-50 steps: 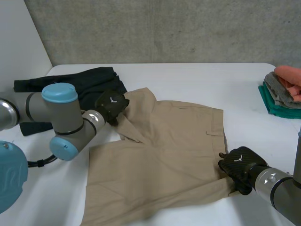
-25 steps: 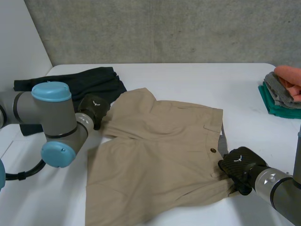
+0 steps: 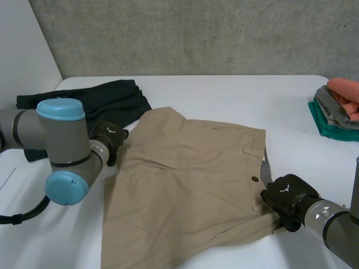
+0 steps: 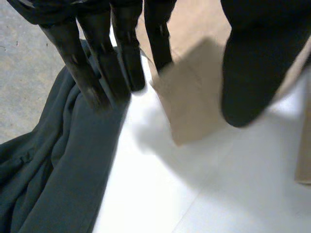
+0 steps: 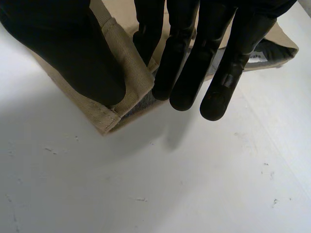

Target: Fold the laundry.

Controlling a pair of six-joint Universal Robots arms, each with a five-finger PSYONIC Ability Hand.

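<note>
Your left arm point(image 3: 60, 147) is bent low over the left side of the white table point(image 3: 235, 92), blue-capped elbow toward the camera. Your left hand point(image 3: 109, 139) sits at the left leg hem of the khaki shorts point(image 3: 185, 179). In the wrist view its fingers point(image 4: 99, 63) are straight and point down at the table, with the thumb point(image 4: 250, 73) held wide of them. The hem corner point(image 4: 187, 104) lies in the gap between the thumb and the nearest finger. That fingertip meets the corner's edge, but nothing clamps it, so call this hand released. The other fingertips hang over the dark garment point(image 3: 104, 101), which lies crumpled at the far left, right up against the shorts' upper left edge.

Your right arm point(image 3: 334, 227) comes in from the near right corner with the wrist low. Your right hand point(image 3: 286, 197) is on the near corner of the waistband point(image 5: 127, 73). In its wrist view the thumb lies on the band's outer face and the straight fingers are on the inner side, with the band pinched between them. This hand is grasping the shorts.

The shorts lie spread mid-table, waistband to the right and legs to the left. The button point(image 3: 255, 179) shows just beside the right hand.

A folded stack point(image 3: 336, 109) of clothes sits at the table's far right edge, well apart from the shorts. It is teal at the bottom, grey in the middle and orange-pink on top.
</note>
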